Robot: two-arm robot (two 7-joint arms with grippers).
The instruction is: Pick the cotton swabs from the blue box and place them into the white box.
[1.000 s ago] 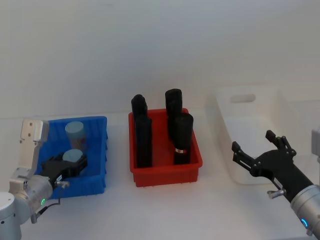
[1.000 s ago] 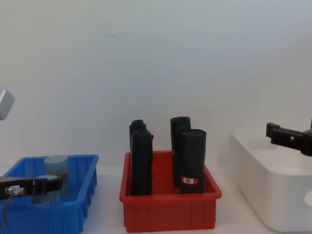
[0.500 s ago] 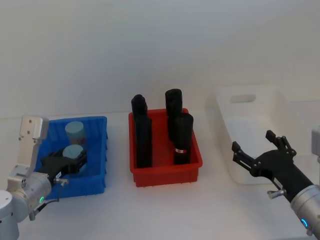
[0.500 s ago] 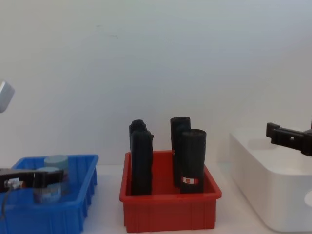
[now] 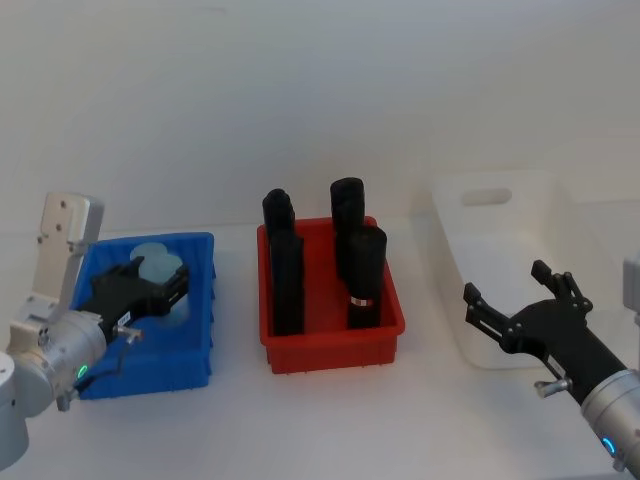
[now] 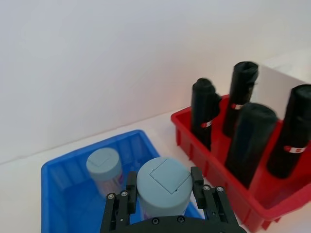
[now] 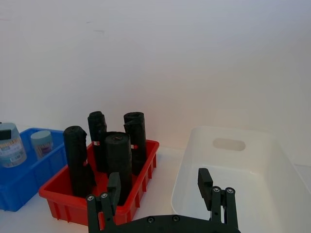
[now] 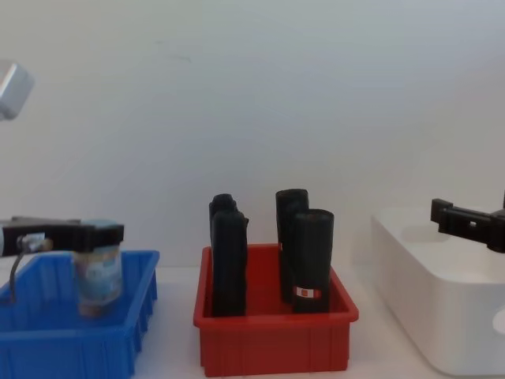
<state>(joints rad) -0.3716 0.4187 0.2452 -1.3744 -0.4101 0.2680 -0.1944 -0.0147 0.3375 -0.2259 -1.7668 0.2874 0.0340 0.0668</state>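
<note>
My left gripper [image 5: 160, 282] is shut on a cotton swab jar [image 6: 164, 187] with a light blue lid and holds it upright above the blue box [image 5: 150, 372]. In the chest view this jar [image 8: 99, 273] hangs with its base near rim height of the blue box [image 8: 71, 347]. A second jar [image 6: 104, 166] stands in the box behind it. The white box [image 5: 497, 197] sits at the far right. My right gripper [image 5: 508, 288] hovers open in front of the white box [image 7: 233, 170], holding nothing.
A red bin [image 5: 330, 350] with several tall black cylinders [image 5: 360, 265] stands between the blue and white boxes. A plain white wall rises behind the table. Bare tabletop lies in front of the bins.
My left gripper has risen with the cotton swab jar, lifting it from the floor of the blue box to about rim height. The right arm has stayed still.
</note>
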